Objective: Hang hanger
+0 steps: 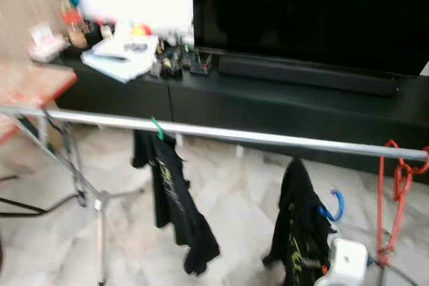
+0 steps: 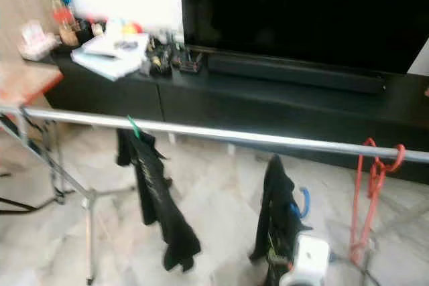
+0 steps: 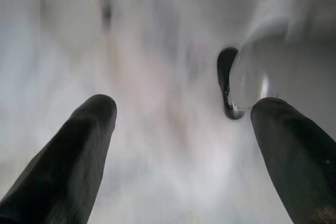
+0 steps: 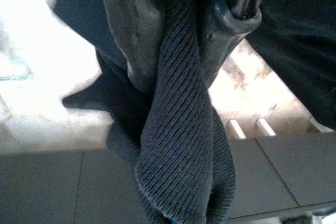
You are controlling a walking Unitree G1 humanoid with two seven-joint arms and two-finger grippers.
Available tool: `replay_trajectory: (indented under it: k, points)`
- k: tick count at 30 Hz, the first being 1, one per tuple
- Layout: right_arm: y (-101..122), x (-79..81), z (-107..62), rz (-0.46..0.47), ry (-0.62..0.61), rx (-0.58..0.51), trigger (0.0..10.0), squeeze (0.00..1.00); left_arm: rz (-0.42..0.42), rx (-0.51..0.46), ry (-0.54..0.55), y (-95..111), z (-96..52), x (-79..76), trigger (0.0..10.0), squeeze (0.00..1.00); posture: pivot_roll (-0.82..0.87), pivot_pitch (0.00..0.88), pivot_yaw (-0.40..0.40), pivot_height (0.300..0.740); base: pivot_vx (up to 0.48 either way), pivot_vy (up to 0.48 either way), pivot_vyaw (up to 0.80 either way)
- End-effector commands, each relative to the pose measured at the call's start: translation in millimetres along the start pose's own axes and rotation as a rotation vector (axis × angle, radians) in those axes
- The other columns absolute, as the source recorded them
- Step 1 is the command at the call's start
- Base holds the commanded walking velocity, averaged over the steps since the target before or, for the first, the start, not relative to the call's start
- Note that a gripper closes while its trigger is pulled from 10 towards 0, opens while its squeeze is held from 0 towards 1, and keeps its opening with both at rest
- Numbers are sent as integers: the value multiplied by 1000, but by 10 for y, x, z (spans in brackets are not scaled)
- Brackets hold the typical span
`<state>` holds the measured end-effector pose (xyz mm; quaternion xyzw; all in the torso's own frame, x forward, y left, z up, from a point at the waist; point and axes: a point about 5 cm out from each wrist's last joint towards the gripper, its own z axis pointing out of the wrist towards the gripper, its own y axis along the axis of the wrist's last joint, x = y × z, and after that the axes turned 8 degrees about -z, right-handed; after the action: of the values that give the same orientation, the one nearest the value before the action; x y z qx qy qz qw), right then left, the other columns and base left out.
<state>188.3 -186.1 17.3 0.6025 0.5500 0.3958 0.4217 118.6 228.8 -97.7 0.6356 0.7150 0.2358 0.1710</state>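
One black garment hangs from the steel rail (image 1: 228,135); right pincer (image 4: 181,51) clamps ribbed knit at six o'clock; left pincer (image 3: 184,150) gapes, blurred.

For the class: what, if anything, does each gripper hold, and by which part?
The right gripper pinches the dark garment by a bunched fold of its cloth. The left gripper holds nothing.

This is a home living room. A large black flat-screen television (image 1: 308,11) stands on a long, low black media cabinet (image 1: 268,108), with a slim black soundbar (image 1: 305,75) before it and household clutter, books and bottles at the cabinet's far end. In front, on a pale marble-tiled floor (image 1: 228,192), a silver metal clothes-drying rail (image 1: 234,135) carries a dark garment (image 1: 171,199) on a hanger.
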Motion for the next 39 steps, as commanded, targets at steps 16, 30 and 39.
replay_trajectory:
  k: [16, 30, 39]
  points:
    - [62, -14, 38, 4, -6, -22, 10000, 0, -9, -38, 1, 127, 34, -21, 10000, 0, -79, 77, -25, 721, -296, 0, 0]
    - [59, -2, 69, 6, -3, -9, 10000, 0, -21, -39, 7, 127, 30, 11, 10000, 0, -73, 80, -26, 721, -311, 0, -371]
    - [50, 10, 81, 6, 1, -3, 10000, 0, -25, -13, 20, 67, 10, 74, 10000, 0, -67, 79, -24, 721, -317, 0, 0]
